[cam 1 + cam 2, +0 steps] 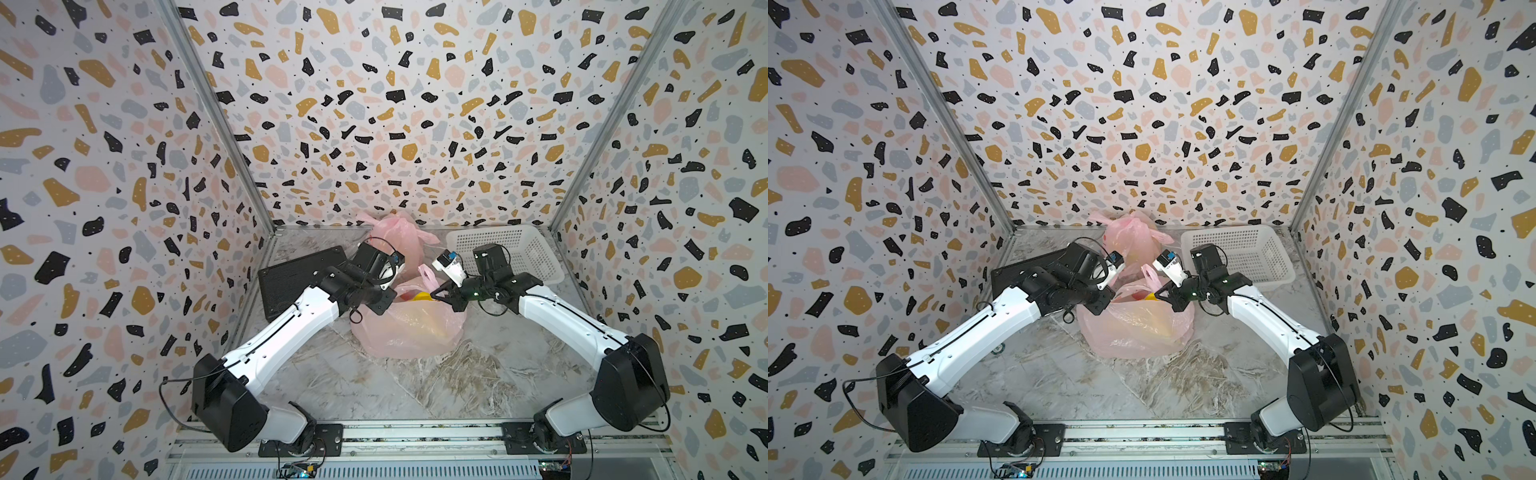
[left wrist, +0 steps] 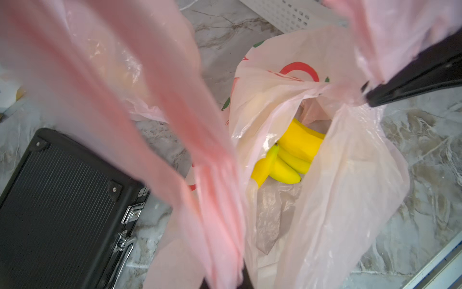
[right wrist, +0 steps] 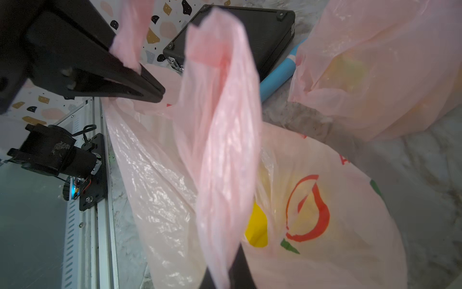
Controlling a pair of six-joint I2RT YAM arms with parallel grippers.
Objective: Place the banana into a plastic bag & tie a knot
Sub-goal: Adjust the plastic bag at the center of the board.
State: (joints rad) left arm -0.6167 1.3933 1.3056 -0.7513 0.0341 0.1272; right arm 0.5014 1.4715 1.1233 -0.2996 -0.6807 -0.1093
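Top views: plastic bag [image 1: 407, 332] sits mid-table [image 1: 415, 386], banana [image 1: 423, 296] inside, yellow showing at the open mouth and through the film. Left gripper [image 1: 386, 305] and right gripper [image 1: 432, 296] meet over the mouth from opposite sides, close together; finger state hard to read from up here. A second pink bag [image 1: 395, 239], bunched at the top, sits at the back wall, with a white basket [image 1: 490, 230] back right and a black case [image 1: 299, 278] back left

Left wrist: banana bunch [image 2: 292, 155] lies at the bottom of the bag, mouth wide open. One bag handle [image 2: 200, 150] runs taut as a pink strip down into this gripper's own fingers, which are cut off at the frame edge. Right gripper [image 2: 367, 96] has its fingers pressed together on the opposite rim of the bag

Right wrist: left gripper [image 3: 160, 93] fingers are pressed together, pinching pink film. The other handle [image 3: 220, 125] rises from this gripper's own pinch. Handles untied. A blue tube [image 3: 277, 77] lies beside the case
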